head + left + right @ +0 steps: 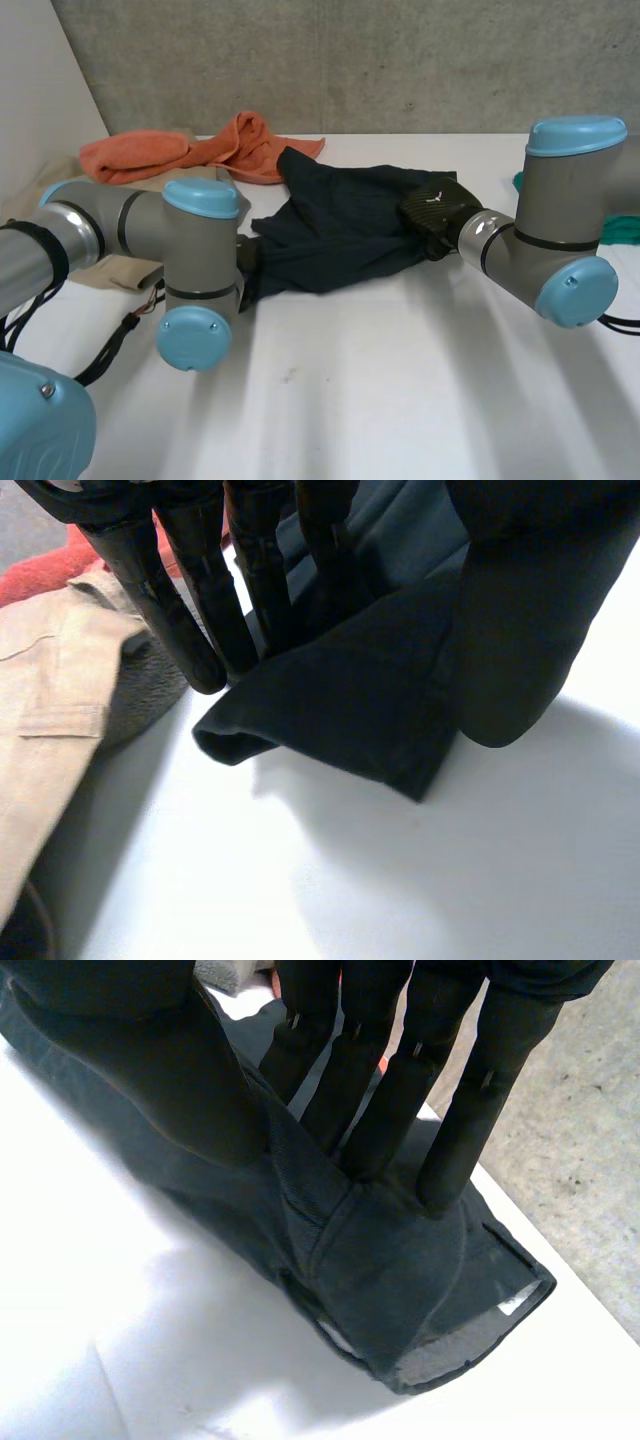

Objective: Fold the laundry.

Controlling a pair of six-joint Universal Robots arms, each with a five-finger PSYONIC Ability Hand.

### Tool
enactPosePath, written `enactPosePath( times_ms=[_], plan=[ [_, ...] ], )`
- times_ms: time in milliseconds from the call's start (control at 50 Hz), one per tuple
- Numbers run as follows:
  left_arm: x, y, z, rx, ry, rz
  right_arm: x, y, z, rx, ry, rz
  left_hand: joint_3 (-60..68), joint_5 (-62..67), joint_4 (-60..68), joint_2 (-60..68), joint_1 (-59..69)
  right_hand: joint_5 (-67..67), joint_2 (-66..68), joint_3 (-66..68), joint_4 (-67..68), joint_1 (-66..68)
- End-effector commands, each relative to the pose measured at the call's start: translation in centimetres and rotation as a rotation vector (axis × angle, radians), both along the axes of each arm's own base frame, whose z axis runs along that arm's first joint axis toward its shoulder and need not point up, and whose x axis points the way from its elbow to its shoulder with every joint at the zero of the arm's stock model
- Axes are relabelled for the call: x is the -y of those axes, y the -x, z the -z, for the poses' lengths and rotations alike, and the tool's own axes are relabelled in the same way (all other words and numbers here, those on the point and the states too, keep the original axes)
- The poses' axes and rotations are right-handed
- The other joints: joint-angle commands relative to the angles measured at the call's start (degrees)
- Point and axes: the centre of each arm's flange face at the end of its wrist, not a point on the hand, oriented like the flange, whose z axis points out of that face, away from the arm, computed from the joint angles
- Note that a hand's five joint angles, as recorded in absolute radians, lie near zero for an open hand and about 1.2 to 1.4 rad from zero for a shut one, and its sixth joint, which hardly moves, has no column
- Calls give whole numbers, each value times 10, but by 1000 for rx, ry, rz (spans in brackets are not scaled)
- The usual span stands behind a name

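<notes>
A dark navy garment (335,235) lies crumpled in the middle of the white table (400,380). My right hand (435,210) is at its right edge. In the right wrist view that hand (350,1090) has straight fingers and the thumb (150,1060) pressed on the garment (400,1270), with a ridge of cloth pinched between them. My left hand (180,590) is at the garment's left corner (350,710). The cloth runs between its straight fingers and the thumb (510,630), and the corner hangs just off the table.
An orange towel (200,150) lies at the back left, with a beige garment (120,270) beside the left arm. A grey knitted piece (140,695) lies by my left fingertips. Something green (620,228) sits at the right. The table's edge runs close behind the right hand.
</notes>
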Motion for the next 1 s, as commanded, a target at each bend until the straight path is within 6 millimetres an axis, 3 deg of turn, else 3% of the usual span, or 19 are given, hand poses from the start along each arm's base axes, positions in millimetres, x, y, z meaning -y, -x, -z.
enactPosePath(
  times_ms=[20,80,120,180,240,340,360,420,440,480,500,580,640,720,800,900,1000],
  plan=[
    [17,-2,6,36,47,7,-2,1,7,-4,-23,0,113,113,110,112,107,125,127,117,113,186],
    [23,2,6,63,77,24,-2,2,9,-1,-31,9,244,244,241,243,238,125,127,117,113,186],
    [26,3,4,74,92,31,-1,3,9,4,-33,13,461,461,459,460,456,125,127,117,113,186],
    [28,3,-5,63,110,26,1,4,6,8,-29,20,463,463,460,462,457,125,127,117,113,186],
    [23,2,-36,21,140,28,3,7,-4,20,-14,35,463,463,460,462,457,125,127,117,113,186],
    [2,-2,-118,-132,226,78,4,15,-42,55,39,64,463,463,460,462,457,125,127,117,113,186],
    [-8,-5,-147,-185,259,99,4,19,-57,65,59,75,463,463,460,462,457,125,127,117,113,186],
    [-22,-12,-190,-256,311,133,3,26,-85,79,103,90,463,463,460,462,457,125,127,117,113,186],
    [-31,-18,-215,-294,350,154,2,32,-103,88,129,105,463,463,460,462,457,125,127,117,113,186],
    [-39,-25,-240,-322,393,174,0,38,-121,98,153,122,463,463,460,462,457,125,127,117,113,186],
    [-45,-33,-261,-343,431,192,-3,44,-139,109,180,134,463,463,460,462,457,125,127,117,113,186],
    [-51,-51,-290,-353,452,199,-15,53,-171,128,227,143,463,463,460,462,457,125,127,117,113,186],
    [-50,-56,-293,-347,418,200,-24,55,-179,120,221,140,463,463,460,462,457,125,127,117,113,186],
    [-49,-53,-277,-327,280,245,-37,58,-176,82,154,121,463,463,460,462,457,125,127,117,113,186],
    [-38,-45,-244,-291,129,273,-39,55,-158,34,78,98,463,463,460,462,457,125,127,117,113,186],
    [-3,-36,-188,-205,16,223,-26,47,-116,-58,-7,60,463,463,460,462,457,125,127,117,113,186],
    [20,-22,-161,-153,30,214,-7,29,-81,-66,-24,49,463,463,460,462,457,125,127,117,113,186]
  ],
)
